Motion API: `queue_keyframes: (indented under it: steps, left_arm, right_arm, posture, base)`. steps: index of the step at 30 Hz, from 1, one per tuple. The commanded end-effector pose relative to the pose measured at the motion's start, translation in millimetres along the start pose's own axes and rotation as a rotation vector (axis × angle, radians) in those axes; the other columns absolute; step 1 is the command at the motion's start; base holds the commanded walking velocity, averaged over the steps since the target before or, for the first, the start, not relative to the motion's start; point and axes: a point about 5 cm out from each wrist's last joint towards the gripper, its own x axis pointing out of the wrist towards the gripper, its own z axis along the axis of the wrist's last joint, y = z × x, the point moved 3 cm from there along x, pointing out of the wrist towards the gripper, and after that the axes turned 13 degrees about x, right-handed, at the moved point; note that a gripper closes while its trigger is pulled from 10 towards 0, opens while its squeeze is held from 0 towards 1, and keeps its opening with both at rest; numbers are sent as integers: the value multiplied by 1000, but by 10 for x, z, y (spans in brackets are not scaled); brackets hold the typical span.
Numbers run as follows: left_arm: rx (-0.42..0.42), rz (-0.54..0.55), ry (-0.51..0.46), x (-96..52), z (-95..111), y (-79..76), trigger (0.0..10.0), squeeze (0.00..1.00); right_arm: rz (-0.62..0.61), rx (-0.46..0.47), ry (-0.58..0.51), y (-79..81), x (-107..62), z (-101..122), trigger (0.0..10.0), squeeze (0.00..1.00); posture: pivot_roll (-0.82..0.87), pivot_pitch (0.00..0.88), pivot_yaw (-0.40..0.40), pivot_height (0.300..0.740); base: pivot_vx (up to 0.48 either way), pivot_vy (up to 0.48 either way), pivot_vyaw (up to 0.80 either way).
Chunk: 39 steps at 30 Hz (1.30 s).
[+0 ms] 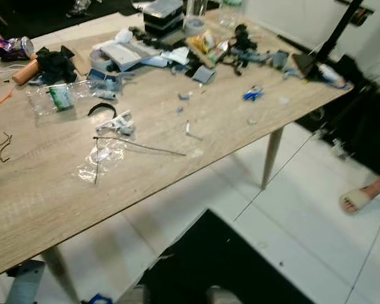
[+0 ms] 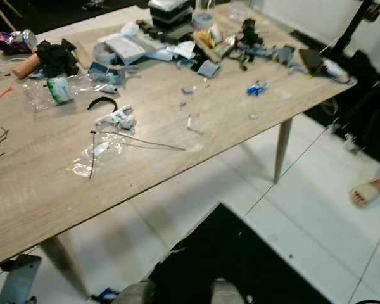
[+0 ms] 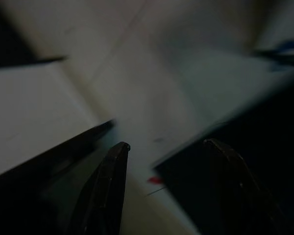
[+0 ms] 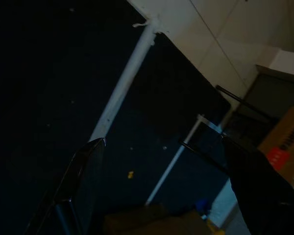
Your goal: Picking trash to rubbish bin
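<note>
Trash lies scattered on a light wooden table [image 1: 240, 123]: a clear plastic wrapper [image 1: 101, 158] near the front edge, a thin dark wire [image 1: 142, 147] beside it, a clear bag with a green label [image 1: 57, 97], a crushed purple can [image 1: 11, 47] at the far left, blue scraps [image 1: 253, 95] and a heap of wrappers and packets [image 1: 171, 54] at the back. My left gripper [image 3: 166, 152] hangs open over pale floor. My right gripper [image 4: 161, 142] hangs open over a dark mat, nothing between its fingers.
A black mat [image 1: 228, 266] lies on the white tiled floor below the table's front edge. A person's sandalled foot [image 1: 358, 198] stands at the right. A black stand [image 1: 332, 38] rises at the table's far right corner. Cardboard boxes [image 4: 284, 142] appear in the right wrist view.
</note>
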Motion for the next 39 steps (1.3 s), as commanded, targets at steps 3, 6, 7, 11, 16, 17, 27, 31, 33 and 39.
queue_keyframes:
  steps: [3,6,7,11,16,17,27,31,33,39]
  left_arm:
    - [-70,69,71,-42,-250,250,10000,0]
    - [-178,123,97,-64,-329,403,10000,0]
    - [-272,141,105,-74,-361,454,10000,0]
    - [-290,94,91,-50,-298,314,10000,0]
    - [-258,-85,63,-23,-142,-208,10000,0]
    - [-249,-163,56,-36,-102,-408,10000,0]
    - [5,-537,80,-274,-130,-1378,10000,0]
    - [7,-546,92,-302,-150,-1453,10000,0]
    - [14,-552,95,-321,-157,-1502,10000,0]
    - [71,-560,71,-340,-100,-1584,10000,0]
  right_arm:
    - [-59,38,23,-128,-1,-72,10000,0]
    - [-114,127,39,-163,-8,-119,10000,0]
    - [-188,230,62,-187,-22,-180,10000,0]
    - [-329,404,60,-657,-50,-243,10000,0]
    - [-489,609,-52,-886,-113,-233,10000,0]
    - [-551,624,-142,-1284,-170,-44,10000,0]
    - [-385,852,-1016,-2394,-1190,2293,10000,0]
    - [-79,836,-1257,-2128,-1574,2957,10000,0]
    - [202,787,-1337,-1706,-1767,3366,10000,0]
    - [888,483,-1381,-89,-2290,3848,10000,0]
  posture:
    - [25,267,11,740]
    - [22,262,16,740]
    - [15,255,17,740]
    - [3,241,20,740]
    - [-21,219,28,740]
    - [-31,213,31,740]
    - [-49,179,28,740]
    - [-47,170,25,740]
    - [-41,158,17,740]
    - [-20,139,11,740]
  base:
    - [0,0,0]
    - [0,0,0]
    - [0,0,0]
    - [0,0,0]
    - [0,0,0]
    - [0,0,0]
    - [0,0,0]
    - [0,0,0]
    - [0,0,0]
    - [0,0,0]
